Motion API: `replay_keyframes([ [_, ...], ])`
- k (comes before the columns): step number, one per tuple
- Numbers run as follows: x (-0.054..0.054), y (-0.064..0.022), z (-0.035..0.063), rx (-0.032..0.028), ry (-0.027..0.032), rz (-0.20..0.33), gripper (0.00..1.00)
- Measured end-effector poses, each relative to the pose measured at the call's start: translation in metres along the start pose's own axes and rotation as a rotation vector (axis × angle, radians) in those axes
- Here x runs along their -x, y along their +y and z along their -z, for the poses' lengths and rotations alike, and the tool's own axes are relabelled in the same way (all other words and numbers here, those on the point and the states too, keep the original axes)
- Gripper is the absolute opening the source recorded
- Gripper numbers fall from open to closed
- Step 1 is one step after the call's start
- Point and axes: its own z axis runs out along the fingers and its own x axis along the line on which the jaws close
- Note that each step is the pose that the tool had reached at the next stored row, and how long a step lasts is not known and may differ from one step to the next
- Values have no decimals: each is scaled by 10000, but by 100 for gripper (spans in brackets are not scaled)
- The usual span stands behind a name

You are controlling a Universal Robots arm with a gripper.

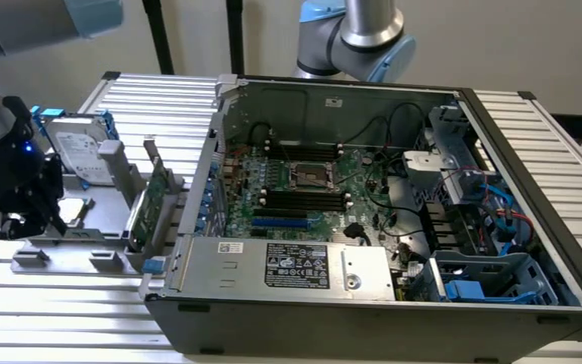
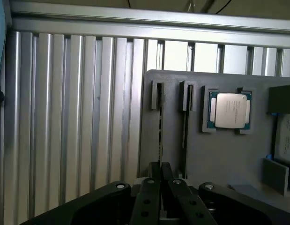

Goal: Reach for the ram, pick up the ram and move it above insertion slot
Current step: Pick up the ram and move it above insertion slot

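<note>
Now, gripper (image 2: 159, 168): closed, its black fingers (image 2: 147, 197) drawn in to a narrow wedge that pinches the near end of the ram (image 2: 159, 126). In the exterior view the gripper (image 1: 30, 221) hangs low at that view's far left.
ram: seen edge-on as a thin dark line, upright in a groove of the holder plate (image 2: 219, 159), its far end seated in a small grey end clip. It sits outside the computer case (image 1: 270, 326), well apart from the insertion slot (image 1: 306, 201).
neighbouring groove: just beside the ram's, with a second stick (image 2: 184, 131) standing edge-on in it, parallel to the ram.
processor chip (image 2: 230, 110): silver lid on a green board, lying flat in a square recess of the plate, past the second groove.
holder plate: flat grey, resting on the ribbed table (image 2: 65, 117) of aluminium slats.
green card (image 1: 149, 201): wider, with a metal bracket, upright between the gripper and the case.
hard drive (image 1: 73, 148): silver with blue rails, standing behind the gripper.
computer case: open on top, to the exterior view's right of the gripper, motherboard exposed.
insertion slot: one of several alike black sockets lying parallel beside the square metal CPU socket (image 1: 311, 176). Which one is meant cannot be told.
</note>
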Motion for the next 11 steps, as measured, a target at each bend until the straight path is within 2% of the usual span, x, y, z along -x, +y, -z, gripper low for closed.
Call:
replay_keyframes([
  [11, -2, -378, 515, 56, -2, 5, 13],
])
